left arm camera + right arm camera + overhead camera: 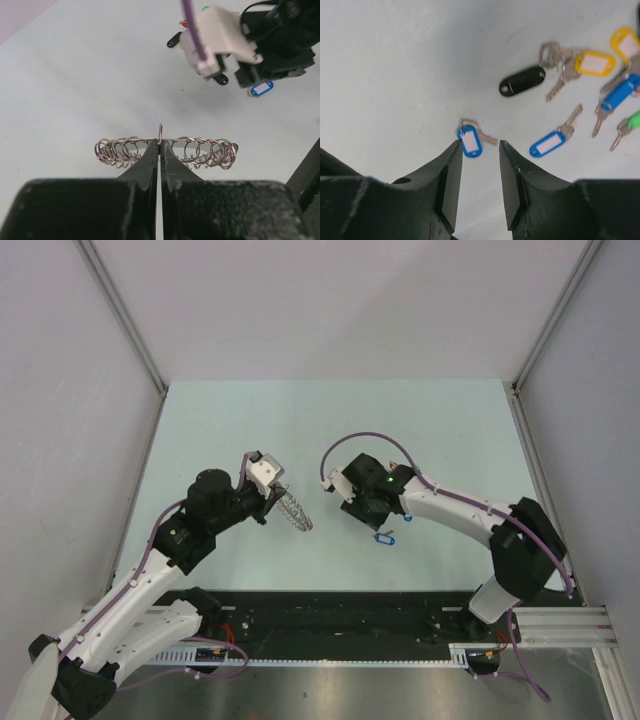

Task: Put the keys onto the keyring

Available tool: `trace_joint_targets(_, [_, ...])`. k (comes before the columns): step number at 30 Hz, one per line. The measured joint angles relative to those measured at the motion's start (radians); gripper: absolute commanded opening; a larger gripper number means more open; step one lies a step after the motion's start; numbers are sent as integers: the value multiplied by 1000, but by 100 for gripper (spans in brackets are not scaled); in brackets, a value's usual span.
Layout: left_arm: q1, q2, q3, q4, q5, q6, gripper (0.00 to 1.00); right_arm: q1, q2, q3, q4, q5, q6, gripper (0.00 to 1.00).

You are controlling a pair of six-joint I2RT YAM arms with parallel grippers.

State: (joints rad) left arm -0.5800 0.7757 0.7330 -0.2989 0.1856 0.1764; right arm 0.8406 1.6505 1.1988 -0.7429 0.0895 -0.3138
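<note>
Top external view: a pale green table point(200, 440) filled the middle. Left of centre, the left claw point(159, 146) was pressed together on the near edge of the keyring point(200, 150). The right claw point(480, 145) stood apart and empty, its tips just short of a blue-tagged key point(469, 140) lying on the table. The other keys point(580, 75), tagged black, yellow, blue and green, lay scattered nearby.

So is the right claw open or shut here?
Open: on the right claw the black fingers stand apart, nothing between them; the small metal key with a blue plastic tag lies loose just beyond the tips.
</note>
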Motion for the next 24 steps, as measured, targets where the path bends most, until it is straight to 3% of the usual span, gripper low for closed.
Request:
trace_joint_targets(9, [0, 0, 0, 0, 0, 0, 1, -84, -212, -309, 216, -109, 77, 37])
trace_joint_targets(16, [0, 1, 0, 0, 0, 0, 0, -100, -298, -444, 439, -146, 236, 39])
trace_joint_targets(24, [0, 1, 0, 0, 0, 0, 0, -102, -321, -492, 542, -106, 402, 40])
